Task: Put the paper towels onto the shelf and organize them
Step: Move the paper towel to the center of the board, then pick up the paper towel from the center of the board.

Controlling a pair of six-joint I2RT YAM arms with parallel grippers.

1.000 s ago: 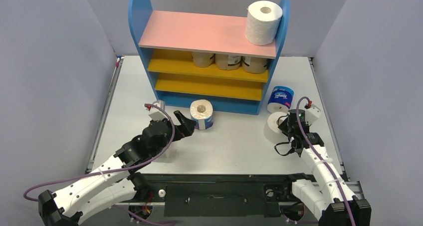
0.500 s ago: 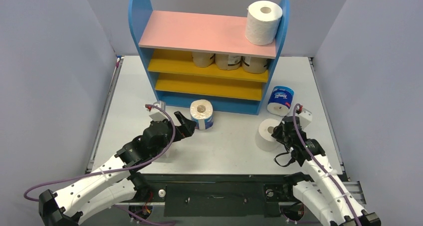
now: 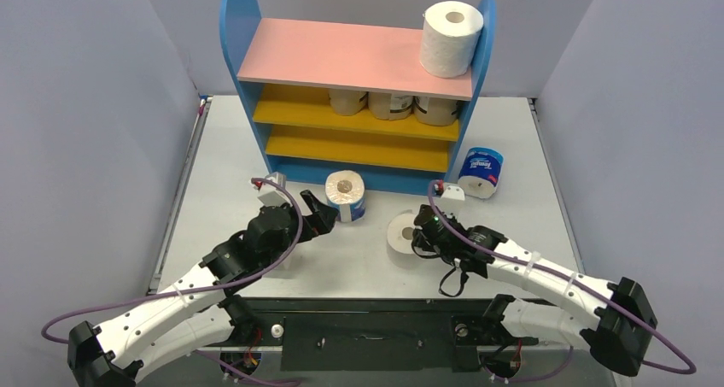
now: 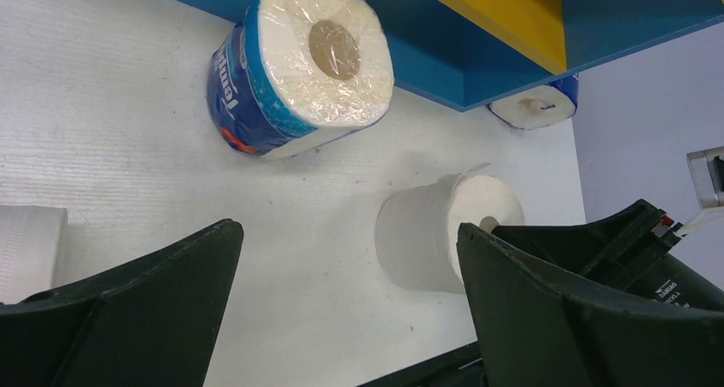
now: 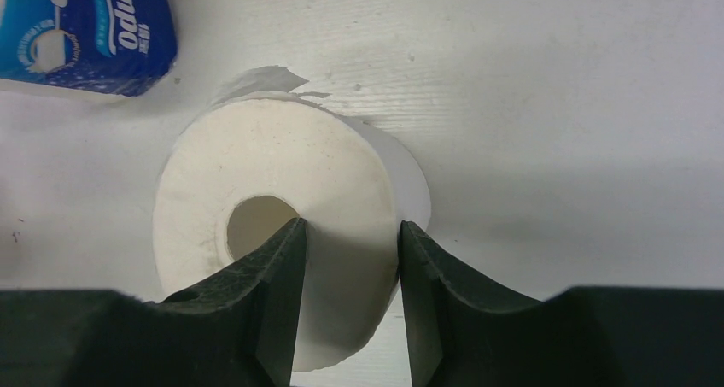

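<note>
The right gripper [image 5: 348,233] was clamped on a plain white roll [image 5: 282,165] standing on end on the tabletop [image 3: 367,255], in front of the shelf [image 3: 242,28]; one finger sat at the rim of the core, the other against the outer side, so only one soft wall was pinched. That hold looked likely to let the roll sag, swing or slip once lifted; a loose tail of sheet [image 5: 256,84] stuck out at the far side and could unwind or catch on a board edge. The left gripper [image 4: 348,229] hung with its fingers wide apart and empty, just short of a blue-wrapped roll [image 4: 299,62] standing on end; the two arms were near each other, so a careless sweep could bring them together or knock that roll away.

Counted: one shelf; two plain white rolls for certain, the held one and one upright [image 3: 451,38] at the right end of the pink top board [image 3: 333,54], where a clumsy placement could tip it off; a white shape [image 4: 30,250] at the edge of the left wrist view might have been a third, though I could not tell; three tan-wrapped rolls [image 3: 391,105] in a row on the upper yellow board [image 3: 290,109]; two blue-and-white rolls, the second [image 3: 481,172] beside the shelf's right foot.
</note>
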